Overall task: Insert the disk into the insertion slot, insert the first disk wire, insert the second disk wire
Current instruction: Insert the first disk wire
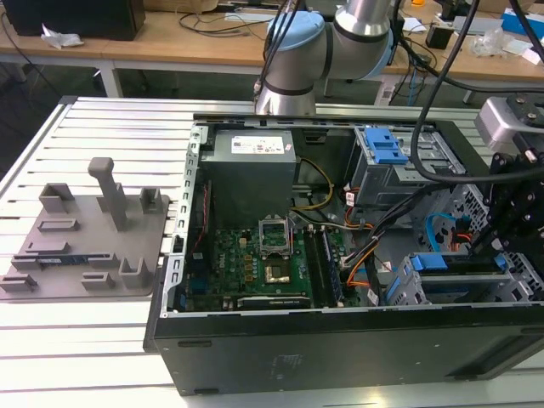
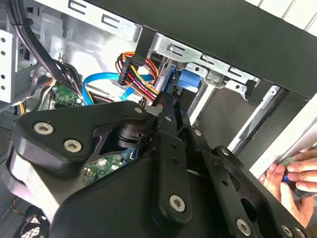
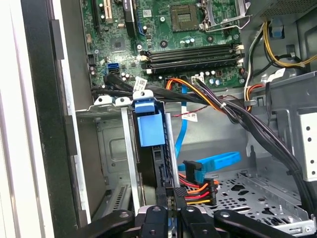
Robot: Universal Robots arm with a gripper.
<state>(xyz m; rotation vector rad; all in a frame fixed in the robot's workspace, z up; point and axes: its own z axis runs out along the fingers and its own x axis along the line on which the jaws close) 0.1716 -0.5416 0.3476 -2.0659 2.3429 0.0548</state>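
I'm watching the gripper (image 3: 169,217) clamping narrowly on the near edge of the disk (image 3: 148,124). The disk is standing on edge in the slot (image 3: 111,148), with its blue caddy tab showing at the far end. The red-and-yellow wire (image 3: 198,191) and the blue wire (image 3: 215,161) are lying just beside it. A hand (image 2: 292,178) is resting at the case (image 2: 237,34) edge.

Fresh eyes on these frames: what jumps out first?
The open computer case on the slotted table, where the robot arm reaches in at the exterior view's right. In the first wrist view, the disk in its bright blue caddy sits in the insertion slot, the gripper just by a red, orange and yellow wire bundle.
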